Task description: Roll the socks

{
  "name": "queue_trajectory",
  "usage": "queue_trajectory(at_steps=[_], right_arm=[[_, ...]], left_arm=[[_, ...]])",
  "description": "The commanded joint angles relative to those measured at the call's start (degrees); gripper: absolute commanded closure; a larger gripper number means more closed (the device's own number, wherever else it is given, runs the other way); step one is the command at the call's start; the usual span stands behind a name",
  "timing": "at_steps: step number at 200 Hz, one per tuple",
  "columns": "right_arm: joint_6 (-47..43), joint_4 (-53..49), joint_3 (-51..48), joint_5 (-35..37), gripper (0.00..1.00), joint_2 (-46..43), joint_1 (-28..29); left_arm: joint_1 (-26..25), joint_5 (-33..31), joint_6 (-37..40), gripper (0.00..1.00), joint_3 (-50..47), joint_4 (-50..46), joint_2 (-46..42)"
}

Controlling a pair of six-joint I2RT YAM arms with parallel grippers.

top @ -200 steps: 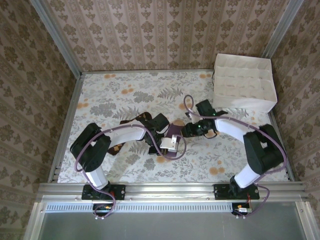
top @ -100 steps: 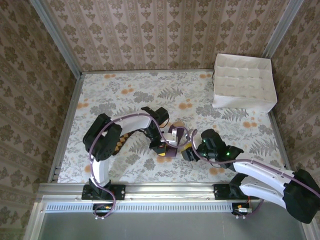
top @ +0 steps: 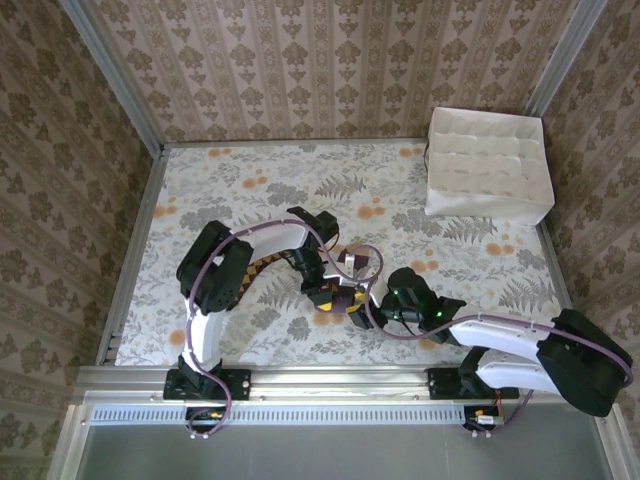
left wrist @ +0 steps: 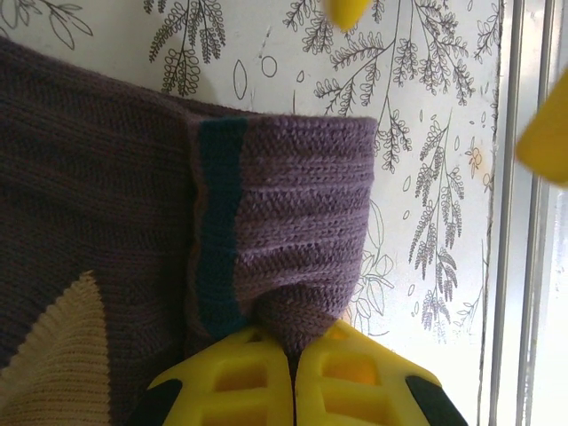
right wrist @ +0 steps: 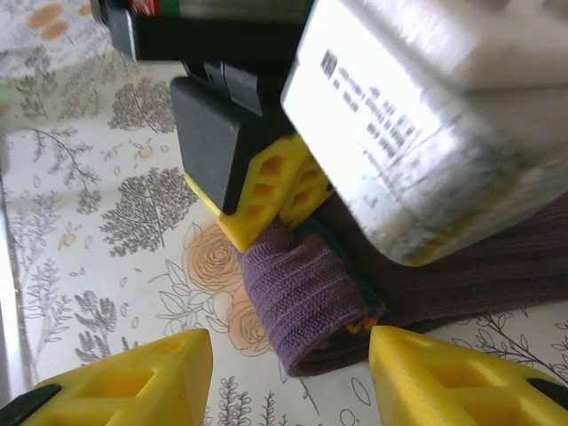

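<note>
Lying on the table [right wrist: 98,222] toward its near edge, between the two arms: the purple sock [left wrist: 284,204], one end folded over into a short thick roll, a teal band along the inner edge. Pinched at that fold by the left gripper [left wrist: 293,346], jaws closed tight on the knit. Hovering just in front of the roll, fingers spread and nothing between them: the right gripper [right wrist: 293,373]. Probably soft, light and stretchy; likely to spring open once released and to drag over the table rather than lift clean. Best taken across the roll's full thickness, at its free side, never by a single layer.
</note>
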Motion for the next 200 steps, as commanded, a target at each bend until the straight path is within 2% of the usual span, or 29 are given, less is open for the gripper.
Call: queue_trajectory(at_steps=[1, 105, 149, 169, 200], right_arm=[[-0.91, 4.47, 0.94, -0.64, 0.49, 2.8, 0.51], [-2.24, 12.97, 3.67, -3.5, 0.47, 16.41, 0.56], [-3.03, 14.24, 4.41, -3.98, 0.52, 20.06, 0.44], [-2.59, 13.27, 4.79, -4.41, 0.6, 21.01, 0.43], [0.16, 8.78, 5.0, -3.03, 0.9, 19.19, 0.35]], left_arm=[[0.31, -0.13, -0.31, 1.0, 0.76, -1.59, 2.01], [1.27, 1.94, 0.96, 1.0, 2.46, -3.44, 2.75], [1.63, 2.32, 1.16, 1.0, 4.65, -5.43, 4.91], [1.82, 2.32, 0.9, 1.0, 5.11, -5.41, 5.23], [2.2, 1.25, -0.67, 1.0, 4.04, -3.24, 4.12]])
